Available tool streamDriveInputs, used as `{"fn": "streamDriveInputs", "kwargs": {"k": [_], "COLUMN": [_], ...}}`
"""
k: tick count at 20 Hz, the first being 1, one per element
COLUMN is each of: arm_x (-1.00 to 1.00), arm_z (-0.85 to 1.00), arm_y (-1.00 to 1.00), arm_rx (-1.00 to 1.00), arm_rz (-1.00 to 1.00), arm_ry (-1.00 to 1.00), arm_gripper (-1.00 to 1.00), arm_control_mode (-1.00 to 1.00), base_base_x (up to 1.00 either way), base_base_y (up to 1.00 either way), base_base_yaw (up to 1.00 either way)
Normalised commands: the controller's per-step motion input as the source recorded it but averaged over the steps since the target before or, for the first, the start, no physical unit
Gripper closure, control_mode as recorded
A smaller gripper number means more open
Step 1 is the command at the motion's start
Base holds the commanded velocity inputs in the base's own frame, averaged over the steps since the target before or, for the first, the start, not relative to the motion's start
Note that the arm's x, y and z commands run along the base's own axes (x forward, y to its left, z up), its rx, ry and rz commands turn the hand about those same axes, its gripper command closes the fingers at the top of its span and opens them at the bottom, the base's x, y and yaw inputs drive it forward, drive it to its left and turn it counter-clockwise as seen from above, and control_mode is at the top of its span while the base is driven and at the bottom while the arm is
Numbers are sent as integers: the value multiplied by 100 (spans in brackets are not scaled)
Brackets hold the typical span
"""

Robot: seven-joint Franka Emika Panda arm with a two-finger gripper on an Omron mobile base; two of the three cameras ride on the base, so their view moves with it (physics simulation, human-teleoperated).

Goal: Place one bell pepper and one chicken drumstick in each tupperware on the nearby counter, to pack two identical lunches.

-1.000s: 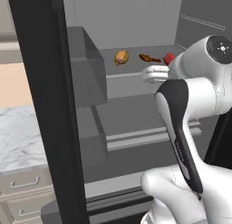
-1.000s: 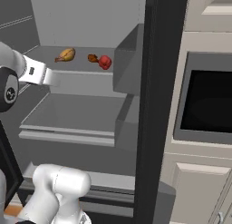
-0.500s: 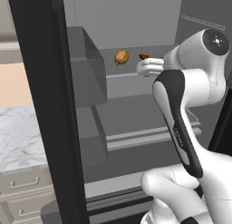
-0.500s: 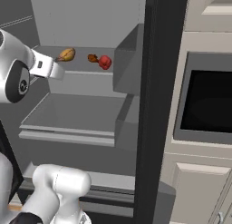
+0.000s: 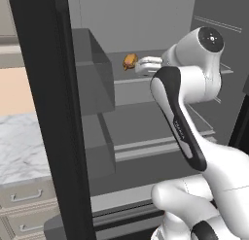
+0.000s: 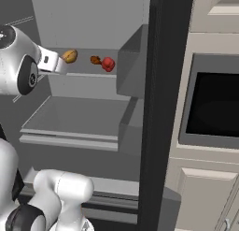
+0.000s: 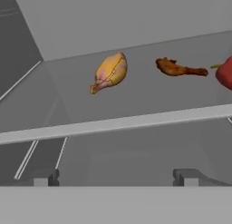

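Upper grey fridge shelf carries three items in a row, apart from one another: golden-orange chicken drumstick at one end, dark brown drumstick in the middle, red bell pepper just beside it at the other end.

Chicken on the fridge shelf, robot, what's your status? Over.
Claw open, empty, short of the shelf. Golden drumstick dead ahead, brown drumstick and pepper beside it. Nothing blocking.
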Motion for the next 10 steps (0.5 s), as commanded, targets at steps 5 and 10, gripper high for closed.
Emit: {"fn": "streamDriveInputs", "kwargs": {"k": [5,10], "arm_x": [51,52], "arm_z": [0,0], "arm_y": [1,10], "arm_rx": [0,0], "arm_rz": [-2,-4], "arm_ry": [0,4], "arm_gripper": [-100,-100], "arm_control_mode": [-100,-100], "base_base_x": [0,0], "base_base_y": [0,0], "base_base_yaw": [0,0]}}
